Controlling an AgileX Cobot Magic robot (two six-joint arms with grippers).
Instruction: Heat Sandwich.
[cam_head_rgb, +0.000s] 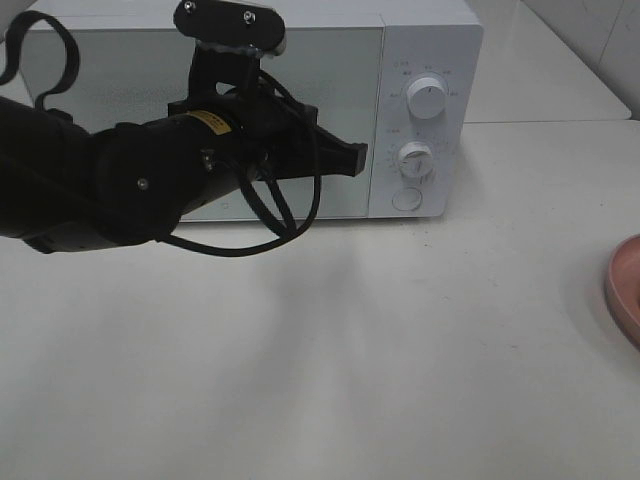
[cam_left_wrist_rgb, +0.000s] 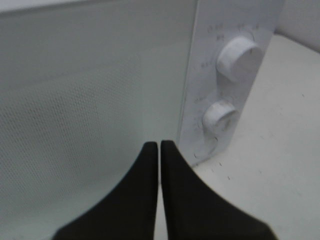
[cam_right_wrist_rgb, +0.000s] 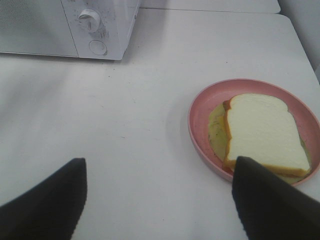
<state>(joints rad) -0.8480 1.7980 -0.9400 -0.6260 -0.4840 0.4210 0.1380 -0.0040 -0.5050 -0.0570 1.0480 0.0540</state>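
The sandwich, white bread with a brown crust and pale yellow filling, lies on a round pink plate in the right wrist view; only the plate's edge shows at the right of the exterior view. The white microwave stands at the back with its door closed. My left gripper is shut and empty, its fingertips close to the door's right edge beside the knobs. My right gripper is open and empty, above the table, with the plate just past one finger.
The microwave panel has two white knobs and a round button. The white table spreads in front. A table seam and tiled wall lie at the back right.
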